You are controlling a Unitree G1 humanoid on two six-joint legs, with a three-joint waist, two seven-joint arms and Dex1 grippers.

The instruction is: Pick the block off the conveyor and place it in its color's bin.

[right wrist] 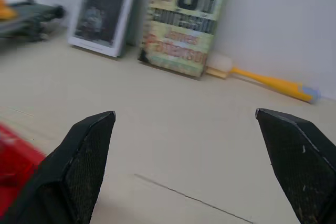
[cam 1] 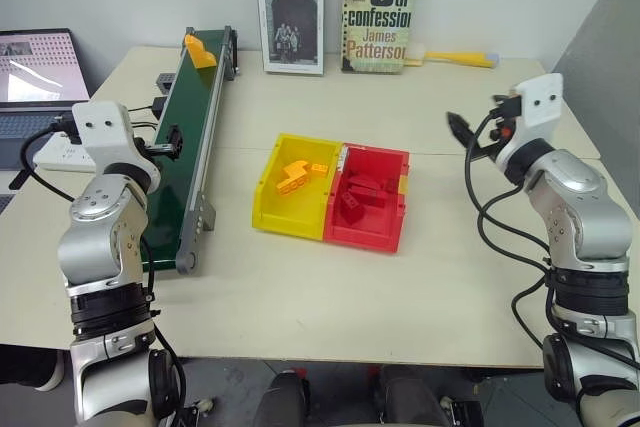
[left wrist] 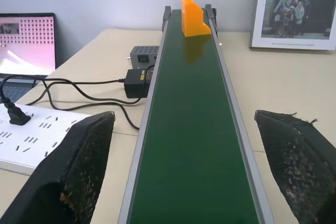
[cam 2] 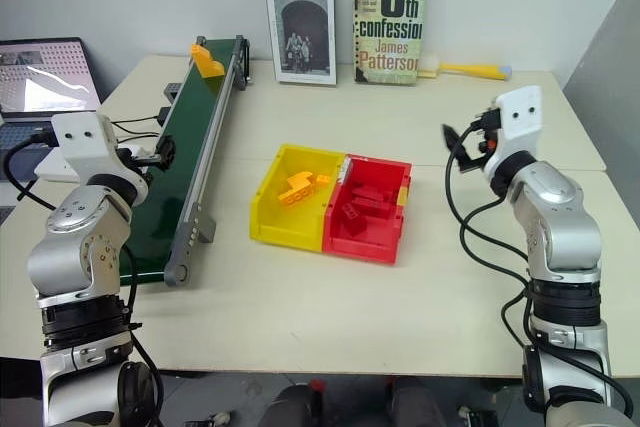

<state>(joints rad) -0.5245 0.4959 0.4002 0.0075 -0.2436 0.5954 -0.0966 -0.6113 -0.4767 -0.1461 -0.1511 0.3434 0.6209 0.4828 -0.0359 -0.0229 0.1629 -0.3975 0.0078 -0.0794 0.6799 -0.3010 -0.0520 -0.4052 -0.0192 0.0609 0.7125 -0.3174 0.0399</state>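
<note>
Block (left wrist: 193, 17), orange-yellow and stepped, stands upright on conveyor (left wrist: 194, 129).

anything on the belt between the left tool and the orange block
Nothing visible. The left tool is open over the near part of the conveyor, and the belt runs bare from there to the block at the far end. The cables and power strip lie on the table beside the frame, off the belt.

The block (cam 1: 199, 49) sits at the conveyor's (cam 1: 185, 157) far end.
</note>
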